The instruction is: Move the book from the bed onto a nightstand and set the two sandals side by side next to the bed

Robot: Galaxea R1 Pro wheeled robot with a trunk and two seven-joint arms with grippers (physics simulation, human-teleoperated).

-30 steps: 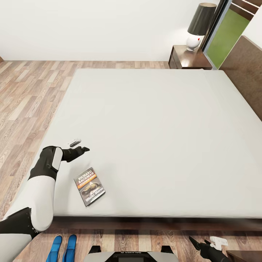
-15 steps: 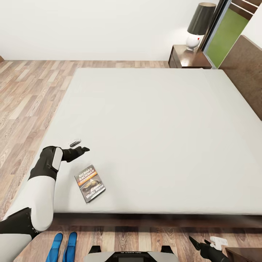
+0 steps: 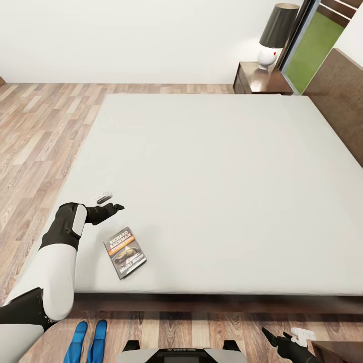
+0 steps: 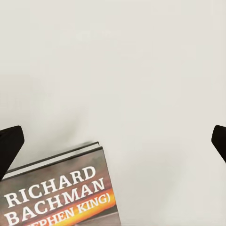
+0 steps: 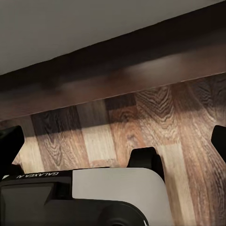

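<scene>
Paperback (image 3: pixel 125 252) is seen lying flat on the grey mattress (image 3: pixel 212 191) near the bed's side edge, at about five o'clock from the left gripper (image 3: pixel 111 201), whose fingers are held spread and empty just above the sheet. It is judged light, thin and somewhat flexible, best pinched across a long edge or spine. The right gripper (image 3: pixel 285 336) is held spread and empty low over the floor.

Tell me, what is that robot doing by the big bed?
It is tidying a bedroom. Its left gripper hangs open over the bed, just past the book, which lies flat near the mattress edge, not yet picked up. The two blue sandals already lie side by side on the floor beside the bed. The right gripper waits low, open and empty.
</scene>
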